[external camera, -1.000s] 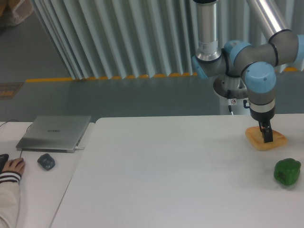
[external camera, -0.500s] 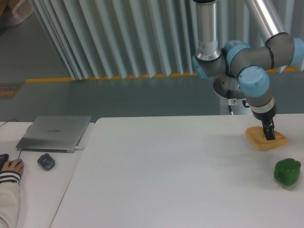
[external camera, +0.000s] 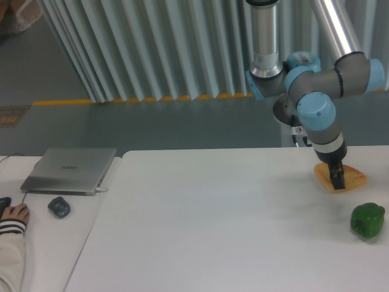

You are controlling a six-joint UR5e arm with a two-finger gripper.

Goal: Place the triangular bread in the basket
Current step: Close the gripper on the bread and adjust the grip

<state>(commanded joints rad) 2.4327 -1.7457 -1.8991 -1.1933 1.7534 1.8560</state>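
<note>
Triangular bread (external camera: 349, 177) lies flat on the white tabletop (external camera: 213, 231) at about three o'clock in our view, close to the right edge, and the pincer (external camera: 337, 179) stands right over its left half, tips still well above the crust. So for us the relation that matters is one of height: the bread is directly beneath the pincer, its broader part spreading toward three o'clock from the tips. We cannot tell its long axis with any confidence, as the arm hides part of it. We cannot tell either how wide the pincer stands, though it has no hold of the bread; the dark fingers read as one narrow shape. We judge the grasp to be the step in hand. No basket shows anywhere in our view. A green pepper (external camera: 368, 219) sits near the bread at about five o'clock from it, apart. At nine o'clock lie a closed laptop (external camera: 70, 170), whose lid marking is too small to read, a mouse (external camera: 59, 207) and a person's hand (external camera: 15, 214).
</note>
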